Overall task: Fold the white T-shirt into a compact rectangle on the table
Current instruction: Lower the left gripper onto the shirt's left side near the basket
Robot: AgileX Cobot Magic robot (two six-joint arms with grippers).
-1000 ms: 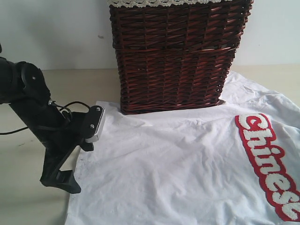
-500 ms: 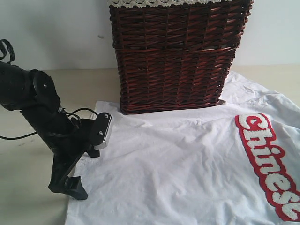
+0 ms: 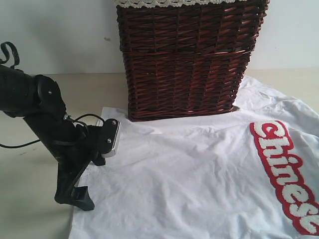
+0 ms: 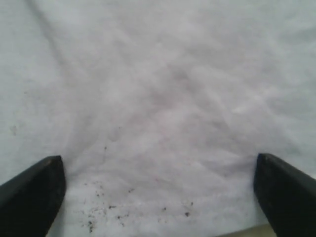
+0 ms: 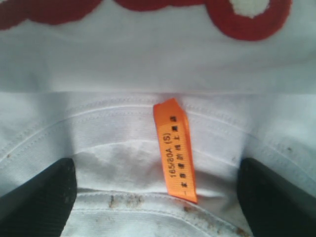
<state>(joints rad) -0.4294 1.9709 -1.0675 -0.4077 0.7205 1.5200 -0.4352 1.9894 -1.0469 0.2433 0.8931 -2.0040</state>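
The white T-shirt [image 3: 189,174] lies spread flat on the table [image 3: 30,199], its red "Chinese" patch [image 3: 286,174] at the right. My left gripper [image 3: 79,195] hangs over the shirt's left edge, low and pointing down. In the left wrist view it [image 4: 158,192] is open, both black fingertips [image 4: 34,192] wide apart over plain speckled cloth [image 4: 163,98]. My right gripper [image 5: 158,197] is also open, astride the collar [image 5: 123,200] and the orange neck tag [image 5: 175,150], with the red patch [image 5: 247,19] beyond. The exterior view does not show the right gripper.
A dark brown wicker basket [image 3: 187,59] with cream lace trim stands at the back, its base touching the shirt's far edge. A pale wall [image 3: 60,35] rises behind the table. Bare table lies left of the shirt, where the left arm [image 3: 35,99] and its cable reach in.
The left arm has shifted slightly to the right, its gripper still at the shirt's left edge; over the last half second it barely moved. The shirt lies as before.
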